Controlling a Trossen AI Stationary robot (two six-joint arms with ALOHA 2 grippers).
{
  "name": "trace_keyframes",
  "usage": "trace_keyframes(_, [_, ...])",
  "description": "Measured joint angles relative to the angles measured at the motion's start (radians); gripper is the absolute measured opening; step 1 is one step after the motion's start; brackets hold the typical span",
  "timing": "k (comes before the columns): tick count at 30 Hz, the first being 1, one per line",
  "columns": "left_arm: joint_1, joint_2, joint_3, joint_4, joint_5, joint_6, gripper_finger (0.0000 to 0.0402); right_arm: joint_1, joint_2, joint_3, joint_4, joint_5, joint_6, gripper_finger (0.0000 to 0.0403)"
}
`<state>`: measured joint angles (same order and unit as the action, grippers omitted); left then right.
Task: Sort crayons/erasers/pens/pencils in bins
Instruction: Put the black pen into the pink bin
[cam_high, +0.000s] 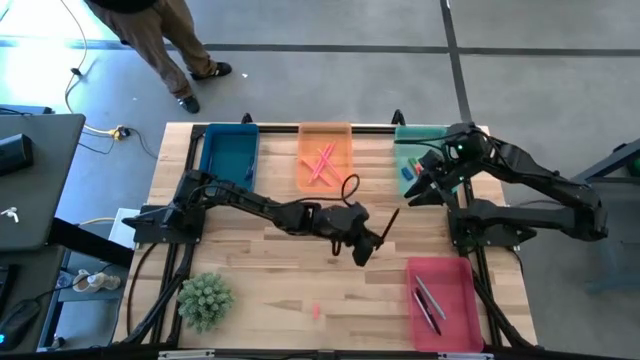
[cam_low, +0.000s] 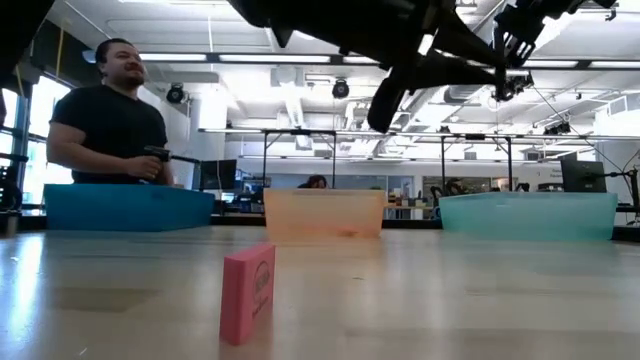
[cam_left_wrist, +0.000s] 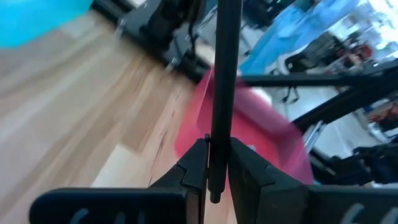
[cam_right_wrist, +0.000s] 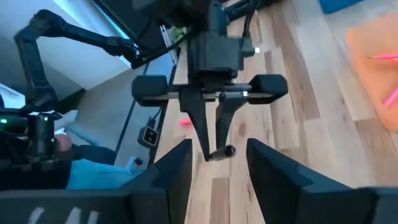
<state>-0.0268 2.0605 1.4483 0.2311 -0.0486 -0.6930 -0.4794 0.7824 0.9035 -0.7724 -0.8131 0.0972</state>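
Pale butcher-block wood, planked and lightly grained, makes up the tabletop (cam_high: 270, 290), edged by a black metal frame. Above its middle the left end effector (cam_high: 366, 249) is clamped tight on a slim, smooth black pen (cam_high: 389, 224); the stick runs up and away from the fingertips, tilted, clear of the wood. The left arm reaches out long and nearly level from its base at the tabletop's left edge, wrist bent down at the end. Just beyond that end effector, toward the near right corner, lies the shallow red-pink bin (cam_high: 452, 275), glossy plastic with two more pens (cam_high: 428, 303) lying in it.

The right end effector (cam_high: 420, 186) hangs with its two dark, wedge-shaped fingers spread and nothing between them; in the right wrist view it faces the left one and the pen's round butt. Its arm folds back in a sharp elbow over the right edge. Under and beside it sits the teal-green bin (cam_high: 405, 135), with small erasers (cam_high: 408, 172) inside. Further along the far edge are the translucent orange bin (cam_high: 325, 133), holding salmon-pink sticks (cam_high: 322, 163), and the dark blue bin (cam_high: 228, 152). A small pink block (cam_low: 248, 293) stands upright on the near wood, well apart from both end effectors
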Motion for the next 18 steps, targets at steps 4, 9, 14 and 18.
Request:
trace_keyframes(4, [0.017, 0.000, 0.000, 0.057, 0.027, 0.016, 0.0032, 0.005, -0.006, 0.000, 0.000, 0.053, 0.038, 0.0160])
trace_keyframes(9, [0.037, 0.000, 0.000, 0.113, 0.093, 0.021, 0.0032, 0.005, -0.022, 0.000, 0.058, 0.057, 0.086, 0.0187])
trace_keyframes(14, [0.061, 0.000, 0.001, 0.133, 0.130, 0.024, 0.0032, 0.005, -0.041, 0.000, 0.067, 0.060, 0.099, 0.0195])
trace_keyframes(18, [0.076, 0.000, 0.001, 0.158, 0.147, 0.062, 0.0032, 0.005, -0.045, 0.000, 0.067, 0.102, 0.123, 0.0195])
